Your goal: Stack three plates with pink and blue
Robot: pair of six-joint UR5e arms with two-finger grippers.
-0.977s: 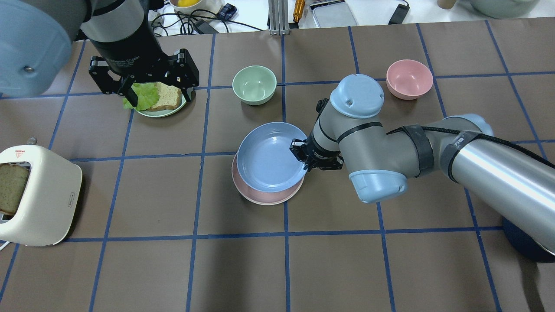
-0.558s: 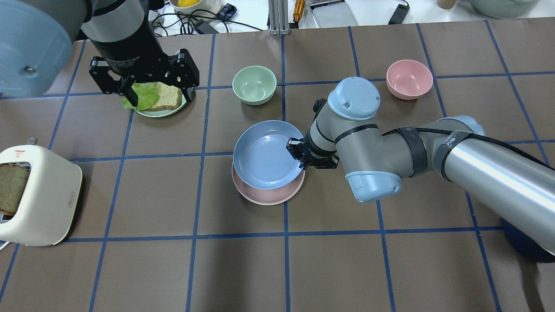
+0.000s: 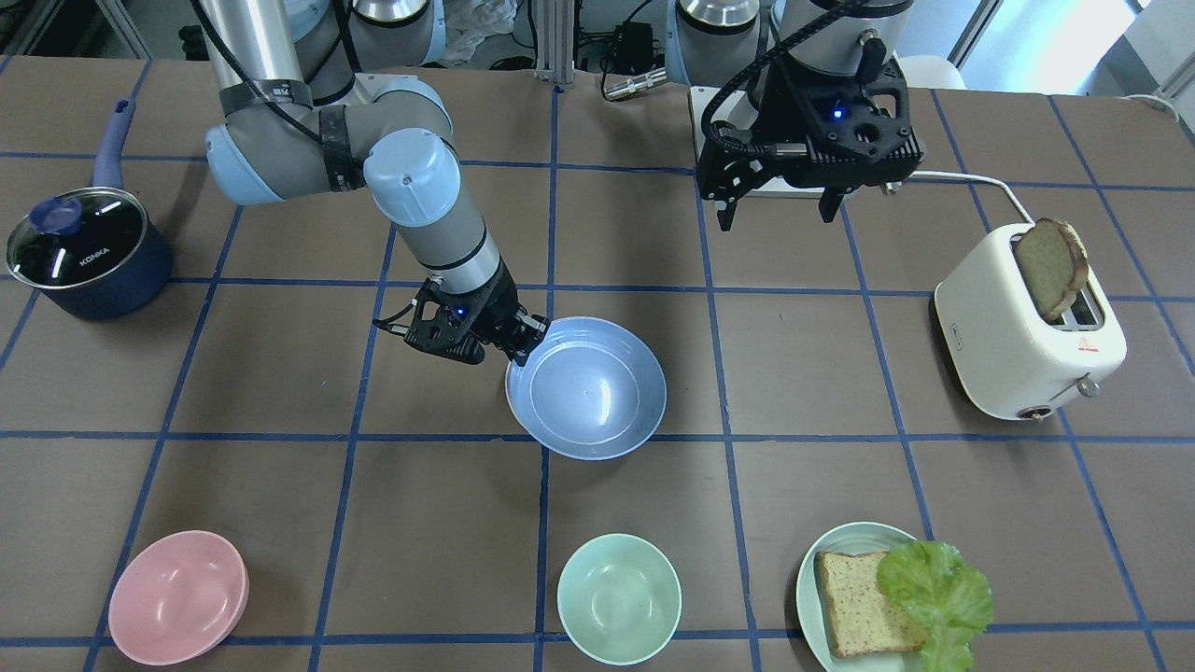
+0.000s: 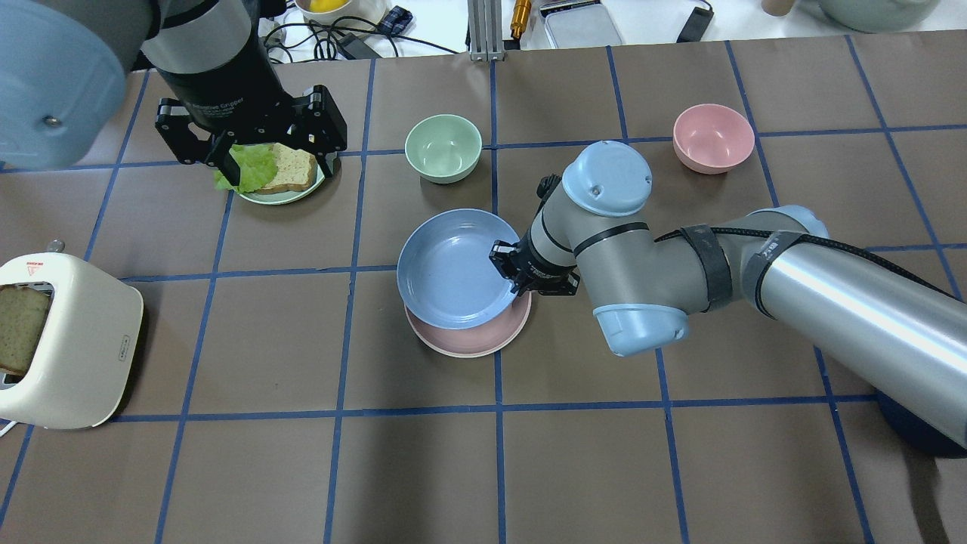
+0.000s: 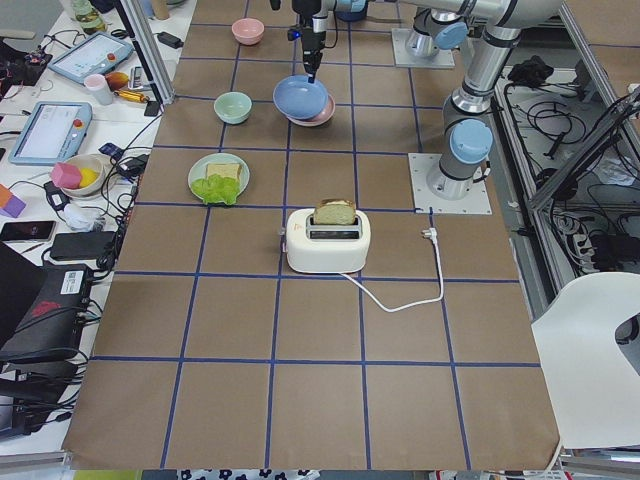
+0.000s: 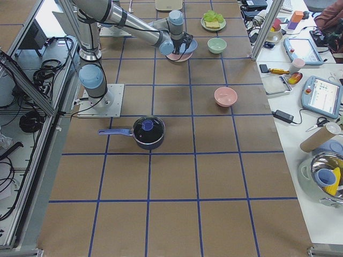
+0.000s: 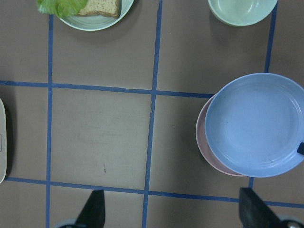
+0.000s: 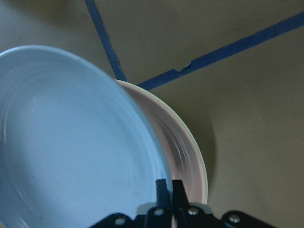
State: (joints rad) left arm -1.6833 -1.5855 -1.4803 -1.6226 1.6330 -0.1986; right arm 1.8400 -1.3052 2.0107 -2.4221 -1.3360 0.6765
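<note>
Holds left end effector spread open above the bare table between the toaster and the blue plate. Carries the light blue plate partly over the pink plate on the surface, right end effector clenched on the blue rim.

Even bright light, soft shadows, sharp
</note>
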